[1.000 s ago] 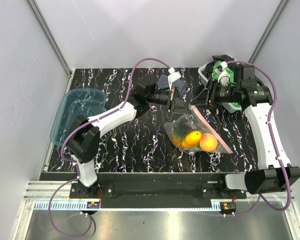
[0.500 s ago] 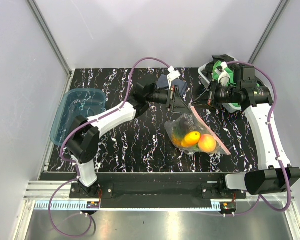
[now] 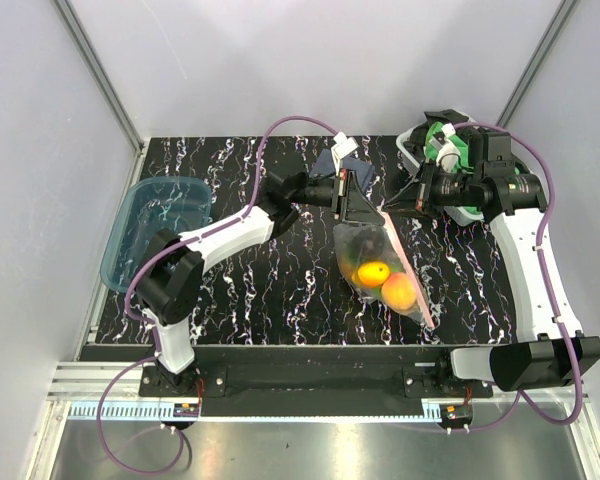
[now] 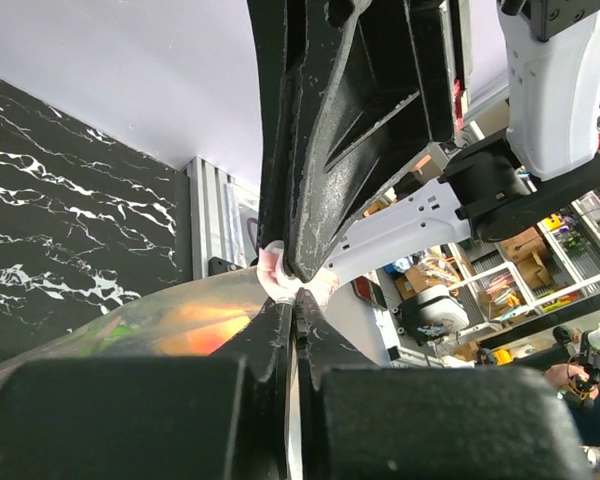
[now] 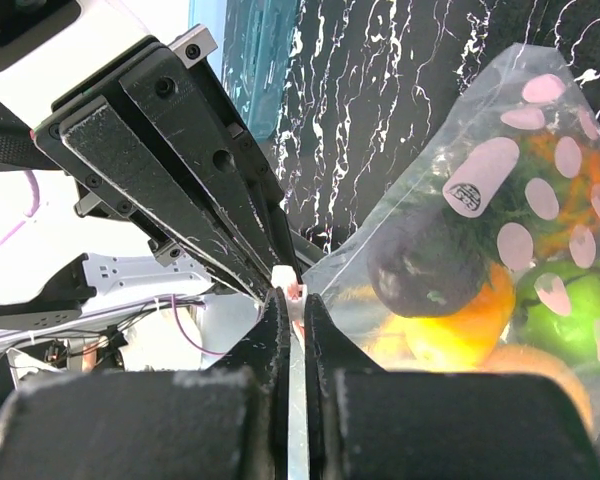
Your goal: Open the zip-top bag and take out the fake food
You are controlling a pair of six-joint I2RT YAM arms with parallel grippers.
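Top external: left gripper [image 3: 370, 211] and right gripper [image 3: 389, 209] pinch one zip-top bag [image 3: 384, 250]; two orange pieces [image 3: 371, 272] inside.

At zip-top bag [image 3: 380, 262] mouth, left tool [image 3: 376, 212], right tool [image 3: 388, 209] nose-to-nose; tabletop [image 3: 270, 290] leftward open.

Bright even light; zip-top bag [image 4: 150, 325] glares; foreground blurred (wrist views).
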